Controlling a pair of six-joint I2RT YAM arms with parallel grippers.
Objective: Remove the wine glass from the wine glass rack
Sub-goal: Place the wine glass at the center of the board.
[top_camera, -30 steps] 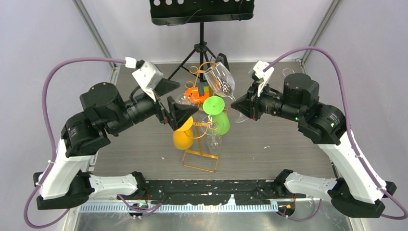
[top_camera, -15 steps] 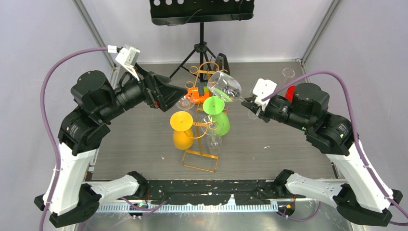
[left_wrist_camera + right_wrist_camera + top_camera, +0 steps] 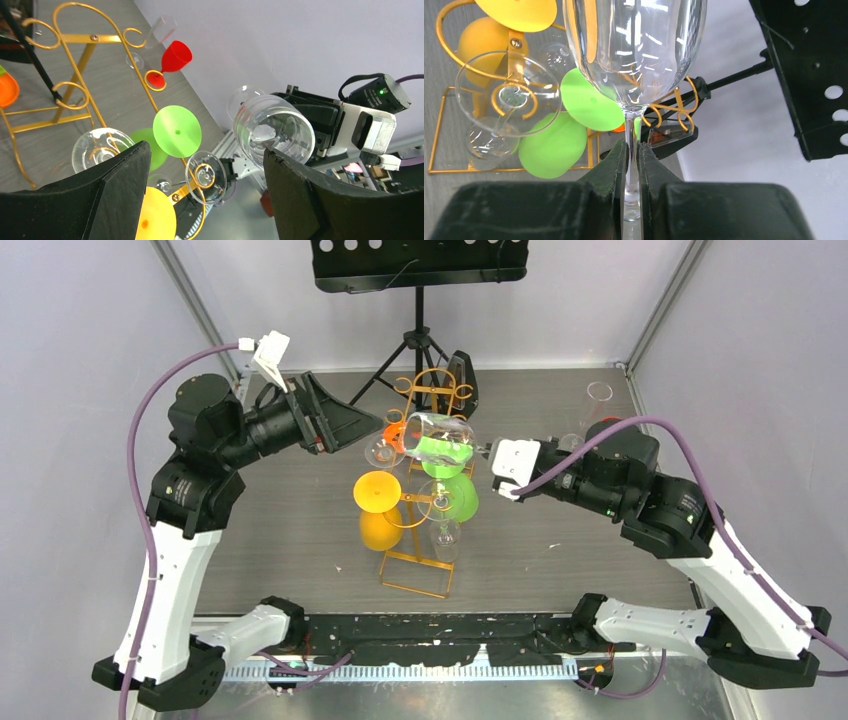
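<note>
- We see the right pincer (image 3: 497, 455) clenched on the thin stem of the clear wine glass (image 3: 438, 438). The wrist view shows the stem squeezed between both fingers, just below the bowl.
- The wine glass hangs in the air over the middle of the desk (image 3: 600, 540), above the far part of the gold wire rack (image 3: 95, 38). We judge it free of the hooks, since no wire appears to touch it.
- Its long axis lies almost flat and runs across the desk from side to side. The open mouth points to the left edge, and the stem and foot point to the right edge.
- The left pincer (image 3: 370, 420) is released, its two fingers spread wide with nothing between them. It hovers left of the rack, apart from the bowl, and looks nearly straight into the rim.
- The right arm is the nearer one, as it alone carries the glass.
- We think the coming move turns on that sideways axis. Either the glass is tipped upright and set down on bare desk near the right edge, or the left pincer takes the bowl head-on.
- Coloured and clear glasses hang on the rack just below, so a downward move here could knock them.
</note>
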